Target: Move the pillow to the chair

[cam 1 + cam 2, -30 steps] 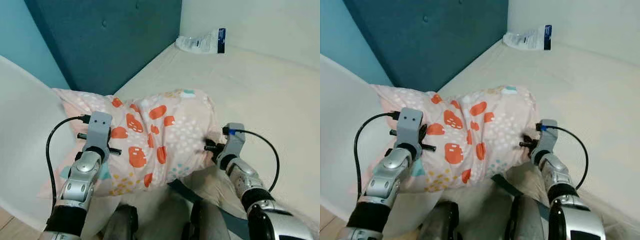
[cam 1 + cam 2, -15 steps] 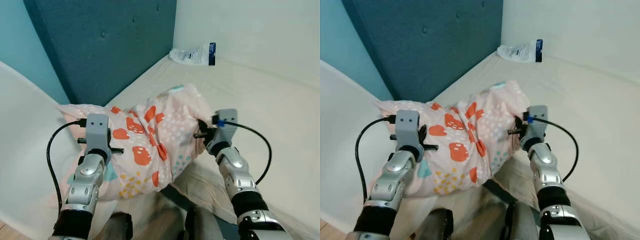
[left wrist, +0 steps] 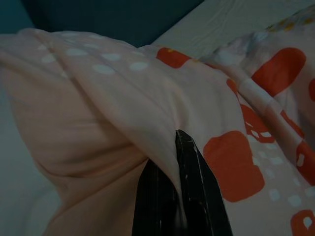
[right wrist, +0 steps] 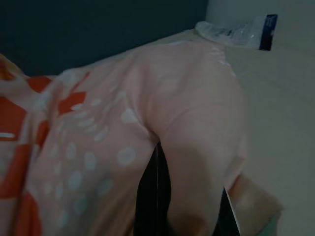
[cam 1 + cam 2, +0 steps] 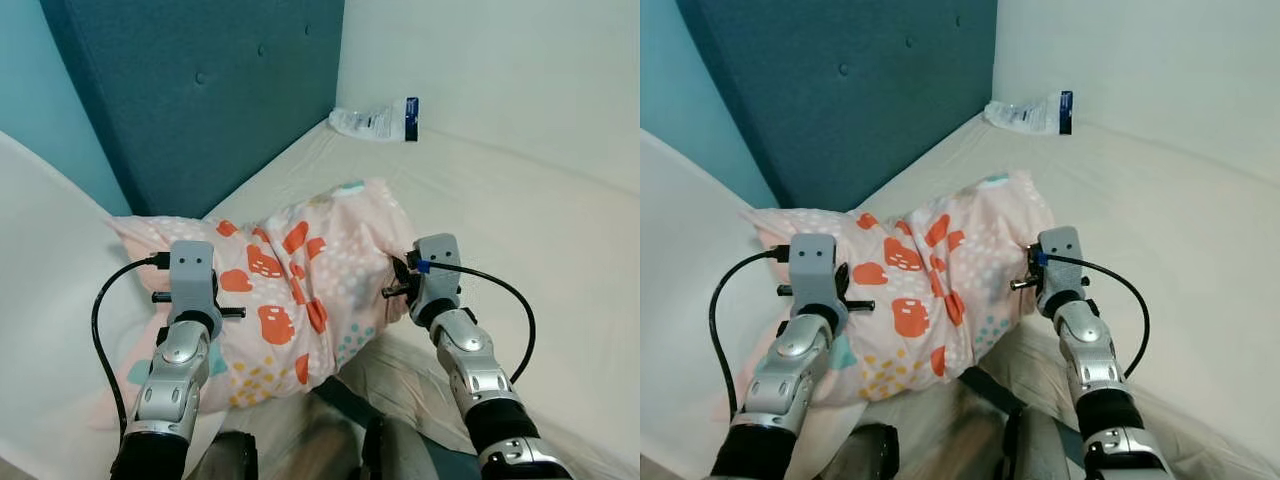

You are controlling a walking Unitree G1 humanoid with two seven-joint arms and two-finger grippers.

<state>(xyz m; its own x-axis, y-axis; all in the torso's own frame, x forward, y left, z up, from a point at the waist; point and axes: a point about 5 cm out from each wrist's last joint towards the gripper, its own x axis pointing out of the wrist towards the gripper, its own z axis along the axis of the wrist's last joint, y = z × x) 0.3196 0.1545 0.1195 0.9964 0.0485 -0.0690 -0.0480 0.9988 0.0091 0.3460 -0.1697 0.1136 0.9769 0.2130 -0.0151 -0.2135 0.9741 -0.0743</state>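
A pink pillow (image 5: 300, 280) with orange patches is held up between two robot arms, above the edge of a cream bed (image 5: 520, 210) and partly over a white chair (image 5: 40, 300). The left gripper (image 3: 179, 147) and right gripper (image 4: 157, 152) each pinch a fold of its cover. A plastic packet (image 5: 378, 121) lies at the bed's far corner.

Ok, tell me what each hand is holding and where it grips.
Both hold the pillow: left hand pinches a fabric fold at its left end, right hand pinches fabric at its right end.

The pillow (image 5: 300, 280) blocks centre frame; bare mattress (image 5: 520, 200) lies open right, white chair (image 5: 45, 280) lower left.
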